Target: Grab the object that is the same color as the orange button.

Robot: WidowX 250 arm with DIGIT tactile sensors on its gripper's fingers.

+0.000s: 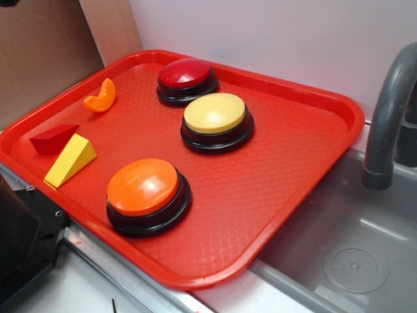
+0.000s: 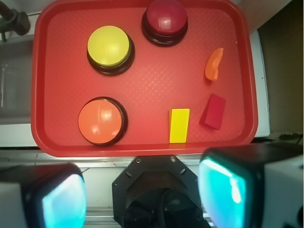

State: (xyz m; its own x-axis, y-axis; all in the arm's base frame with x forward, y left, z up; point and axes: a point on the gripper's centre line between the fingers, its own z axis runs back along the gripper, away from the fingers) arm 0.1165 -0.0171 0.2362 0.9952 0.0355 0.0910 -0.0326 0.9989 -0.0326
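The object, a small orange crescent piece [image 1: 100, 96] [image 2: 213, 64], lies on the red tray [image 1: 273, 169] [image 2: 147, 85] near its far left corner in the exterior view. The orange button [image 1: 143, 188] [image 2: 99, 119] with its black base stands near the tray's front edge. My gripper [image 2: 142, 192] is open, its two fingers wide apart and empty, held high above the tray's near edge, far from the crescent. In the exterior view only a black part of the arm [image 1: 23, 241] shows at the lower left.
A yellow-domed button [image 1: 215, 117] [image 2: 109, 47] and a red-domed button [image 1: 186, 77] [image 2: 165, 19] stand further back. A yellow wedge [image 1: 70, 159] [image 2: 179, 125] and a dark red wedge [image 1: 53, 138] [image 2: 213, 111] lie near the crescent. A grey sink [image 1: 352, 254] with a faucet [image 1: 389, 111] is at the right.
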